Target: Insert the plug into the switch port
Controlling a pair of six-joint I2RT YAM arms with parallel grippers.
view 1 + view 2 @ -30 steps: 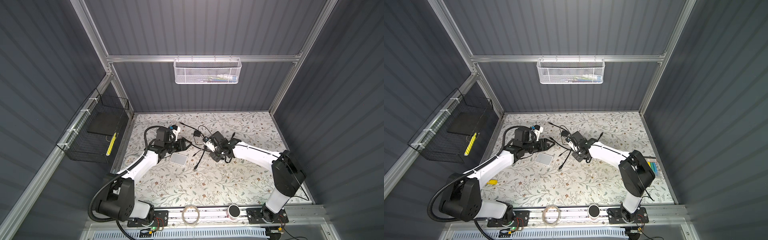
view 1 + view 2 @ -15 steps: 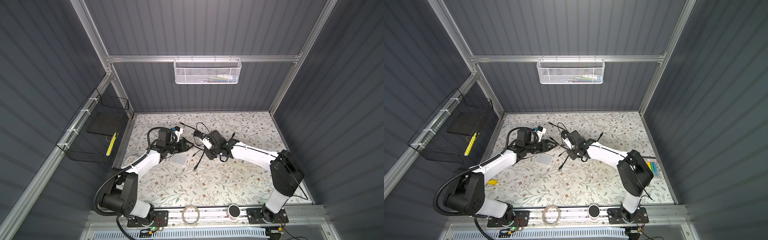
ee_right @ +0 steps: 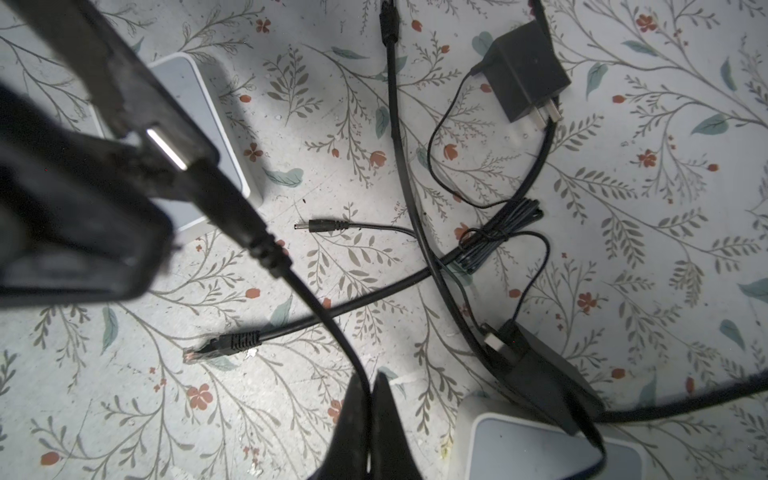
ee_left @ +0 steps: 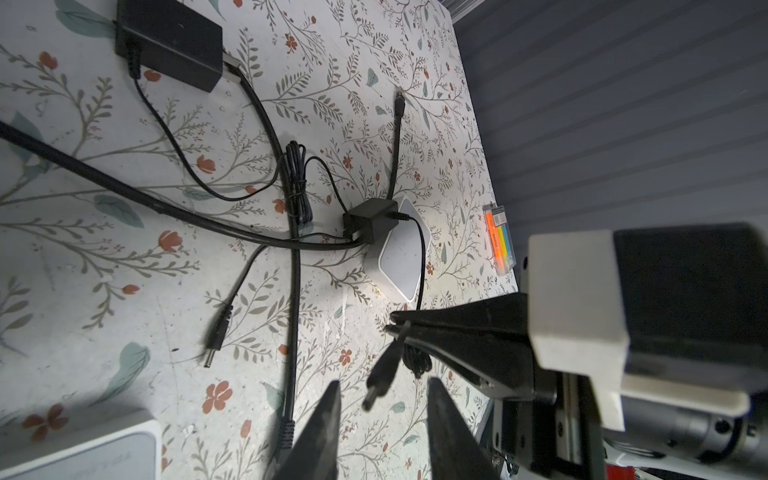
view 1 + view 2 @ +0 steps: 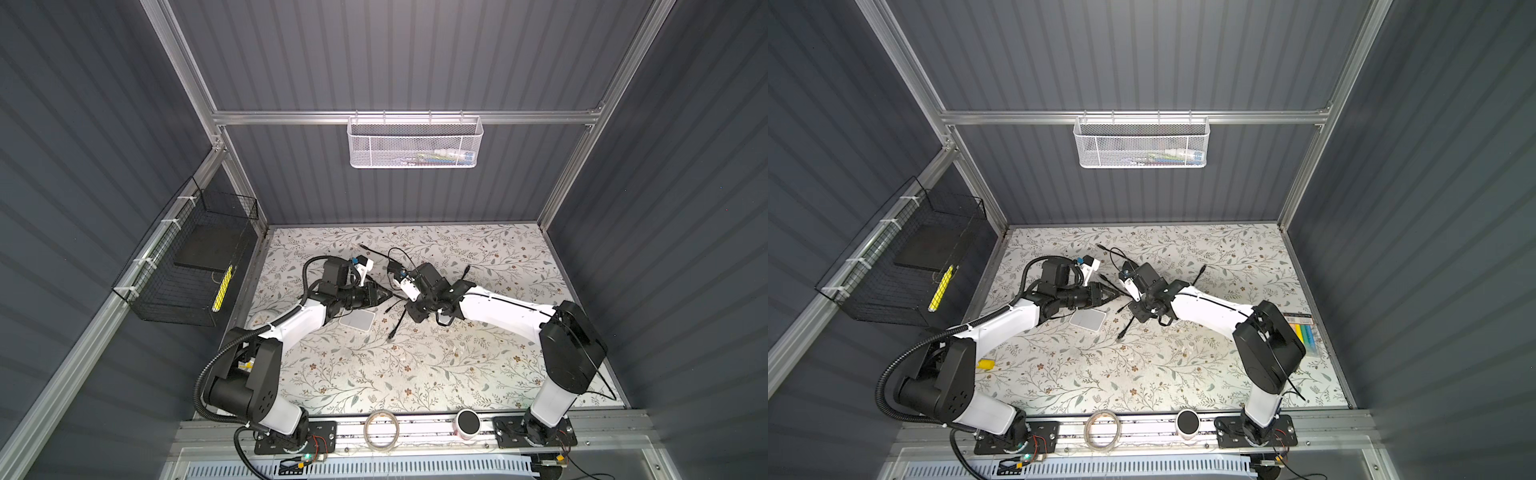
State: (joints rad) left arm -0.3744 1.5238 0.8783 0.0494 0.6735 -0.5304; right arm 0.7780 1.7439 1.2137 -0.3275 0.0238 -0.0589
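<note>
Both top views: left tool (image 5: pixel 389 294) (image 5: pixel 1119 293) and right tool (image 5: pixel 400 296) (image 5: pixel 1131 296) meet tip to tip above the floral-patterned counter (image 5: pixel 415 365). They are just beyond the white square switch box (image 5: pixel 357 321), which lies flat. The plug is too small to make out here.

Left wrist view: left tool (image 4: pixel 383 384) is spread, with a gap showing on either side of the black barrel plug (image 4: pixel 384 370), which hangs in the air between its fingers (image 4: pixel 320 428). Right tool (image 4: pixel 392 325) is pressed together, pinching the thin black cable (image 4: pixel 404 330) right behind the plug. The plug's long axis slants from the right tool's tips into the left tool's gap, metal tip leading. A corner of the switch box (image 4: pixel 83 451) sits on the counter nearby.

Right wrist view: right tool (image 3: pixel 370 384) is clamped on the cable (image 3: pixel 328 316). The cable runs to the plug (image 3: pixel 232 208), whose bright tip points away, in between the left tool's fingers (image 3: pixel 104 75). Cannot tell whether they touch it. The switch box (image 3: pixel 216 124) is behind.
</note>
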